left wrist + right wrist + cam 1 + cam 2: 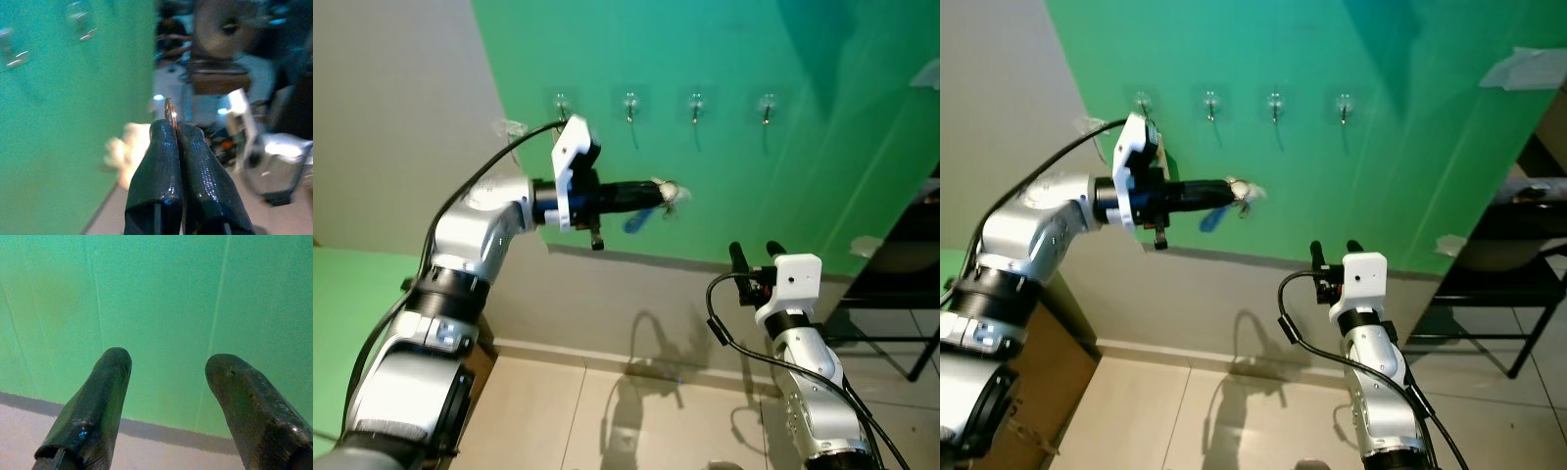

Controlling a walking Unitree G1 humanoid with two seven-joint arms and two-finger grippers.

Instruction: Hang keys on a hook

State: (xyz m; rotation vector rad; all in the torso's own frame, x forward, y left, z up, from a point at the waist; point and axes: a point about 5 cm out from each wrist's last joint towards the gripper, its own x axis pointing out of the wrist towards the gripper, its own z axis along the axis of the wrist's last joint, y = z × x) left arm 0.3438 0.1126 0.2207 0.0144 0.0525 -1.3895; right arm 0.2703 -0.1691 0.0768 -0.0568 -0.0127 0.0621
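The left gripper (668, 192) was pinched on the thin metal key ring (169, 110), a blue tag (635, 222) dangling beneath. The row of four small clear-backed metal hooks (630, 106) on the green wall (734, 196) sat above the fingertips, the second hook nearest. The right gripper (755, 257), fingers apart, hung low and farther away.

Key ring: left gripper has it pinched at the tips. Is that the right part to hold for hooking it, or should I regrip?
Keep that grip. The left gripper is shut on the key ring at its lower edge, so the loop stands proud of the fingertips. That exposed loop is what must slip over a hook. Approach from below and in front, since the hooks seem to turn upward, then lower on.
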